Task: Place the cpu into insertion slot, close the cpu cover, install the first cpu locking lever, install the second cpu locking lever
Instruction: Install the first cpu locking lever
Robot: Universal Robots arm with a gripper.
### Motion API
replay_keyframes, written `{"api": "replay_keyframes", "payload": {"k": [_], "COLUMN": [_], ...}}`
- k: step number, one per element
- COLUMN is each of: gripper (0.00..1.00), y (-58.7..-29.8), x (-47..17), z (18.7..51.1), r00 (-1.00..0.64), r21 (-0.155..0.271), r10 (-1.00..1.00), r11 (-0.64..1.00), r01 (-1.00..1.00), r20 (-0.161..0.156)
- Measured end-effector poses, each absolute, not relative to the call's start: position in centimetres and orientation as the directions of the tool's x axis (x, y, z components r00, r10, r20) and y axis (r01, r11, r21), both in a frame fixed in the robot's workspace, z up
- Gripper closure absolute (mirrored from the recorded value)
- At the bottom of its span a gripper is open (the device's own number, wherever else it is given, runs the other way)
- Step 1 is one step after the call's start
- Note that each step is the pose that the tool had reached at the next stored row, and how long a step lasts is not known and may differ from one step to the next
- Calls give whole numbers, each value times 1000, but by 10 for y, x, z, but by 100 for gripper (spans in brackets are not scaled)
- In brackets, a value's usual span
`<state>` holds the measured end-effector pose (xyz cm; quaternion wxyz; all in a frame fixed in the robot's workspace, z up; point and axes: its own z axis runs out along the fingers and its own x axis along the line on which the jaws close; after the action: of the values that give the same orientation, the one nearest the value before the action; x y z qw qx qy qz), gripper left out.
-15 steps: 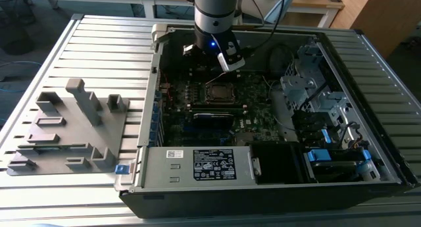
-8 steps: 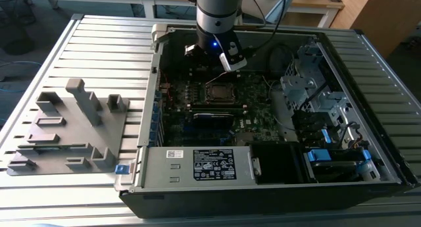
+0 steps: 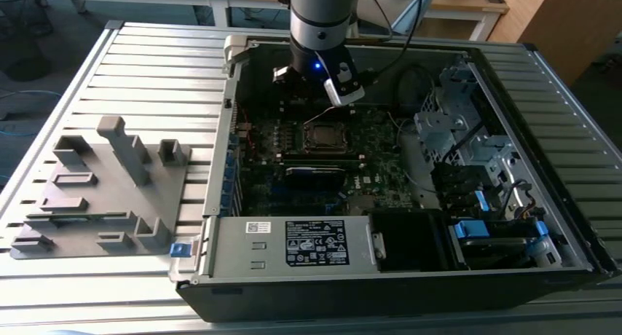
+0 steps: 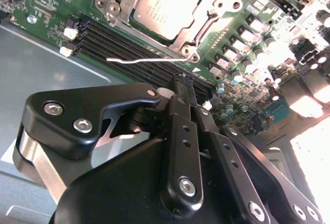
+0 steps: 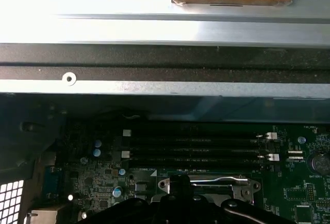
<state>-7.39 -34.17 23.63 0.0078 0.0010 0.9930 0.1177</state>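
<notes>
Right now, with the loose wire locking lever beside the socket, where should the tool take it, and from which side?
Take the locking lever near its bent free end, away from the hinge by the cpu cover. It is a thin wire apparently raised over the memory slots, so coming down from above the board, tool closing across the wire, looks best.

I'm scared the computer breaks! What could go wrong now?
The thin locking lever juts free over the memory slots, so the gripper close by might slip off it and scrape them. The cpu cover over the cpu may lift if that lever springs back.
</notes>
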Motion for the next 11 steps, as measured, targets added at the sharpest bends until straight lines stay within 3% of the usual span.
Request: {"api": "replay_keyframes", "payload": {"k": [11], "gripper": [89], "y": [-342], "x": [-74], "z": [232], "r00": [-1000], "r21": [233], "r10": [4], "r11": [972], "r01": [-2], "r20": [-22]}}
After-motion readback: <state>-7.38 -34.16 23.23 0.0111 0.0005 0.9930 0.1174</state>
